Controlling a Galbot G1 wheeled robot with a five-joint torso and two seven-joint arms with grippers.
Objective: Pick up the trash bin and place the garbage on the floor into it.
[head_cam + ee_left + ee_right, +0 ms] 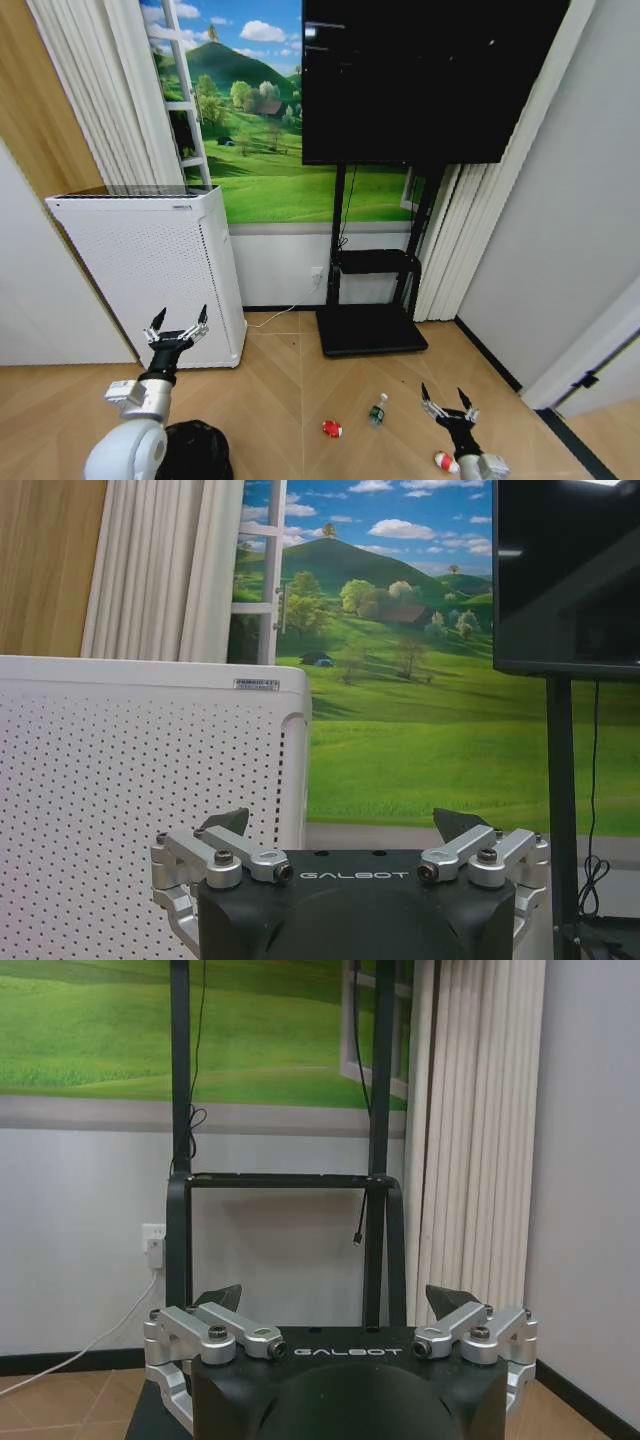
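Left gripper raised, fingers spread, nothing in them. Trash bin on floor directly below and nearer than it, beside the left arm. Right gripper low, fingers spread, empty. One red-and-white packet just under it on the floor; second packet and small bottle off to its left, apart. Beyond left gripper: white perforated appliance. Beyond right gripper: black TV stand, wall.
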